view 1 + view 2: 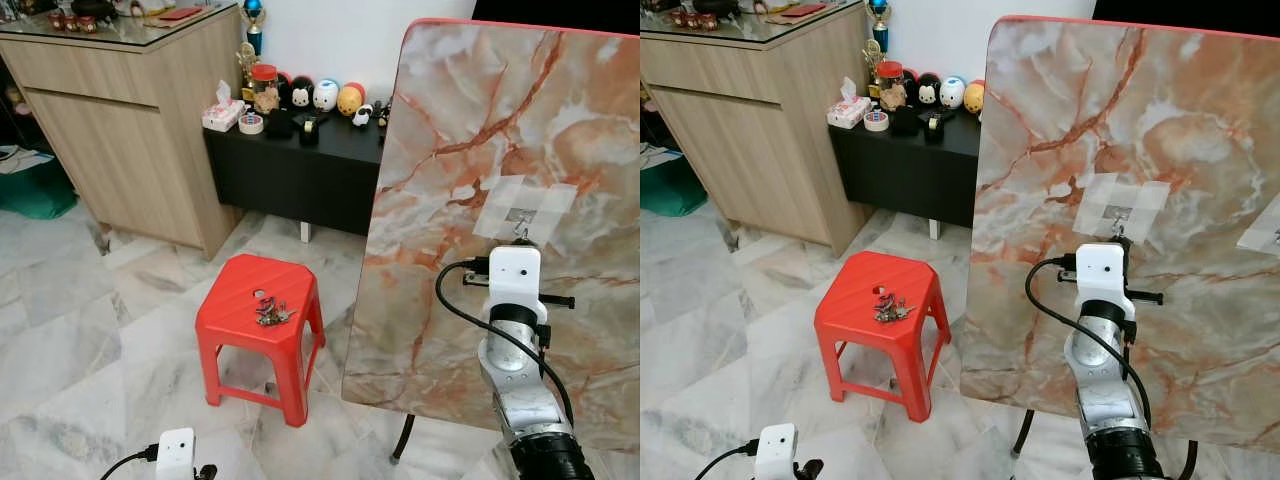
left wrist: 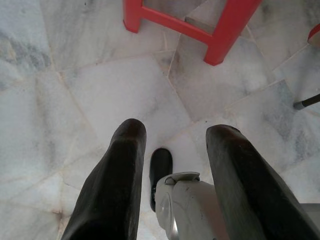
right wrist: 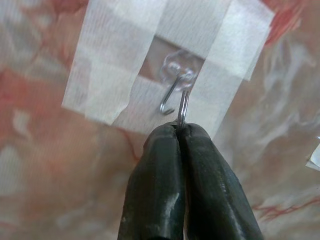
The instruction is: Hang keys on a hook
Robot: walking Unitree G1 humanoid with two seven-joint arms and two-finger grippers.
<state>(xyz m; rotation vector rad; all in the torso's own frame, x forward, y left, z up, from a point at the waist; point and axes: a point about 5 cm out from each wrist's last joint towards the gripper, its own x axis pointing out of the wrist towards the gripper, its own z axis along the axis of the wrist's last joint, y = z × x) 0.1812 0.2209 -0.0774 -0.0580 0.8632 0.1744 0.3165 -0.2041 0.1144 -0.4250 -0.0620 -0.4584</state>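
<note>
The right hand is pinching what looks like a thin wire key ring against the taped hook on the marble board. A bunch of keys is lying on the red stool. The left hand is hanging open above the floor.

No text, label, brand, number or sign can be read in any view. The tissue pack and the jar on the black cabinet, upper middle of the frame, carry print too small to make out, and the figurines beside them show painted faces, not letters.
</note>
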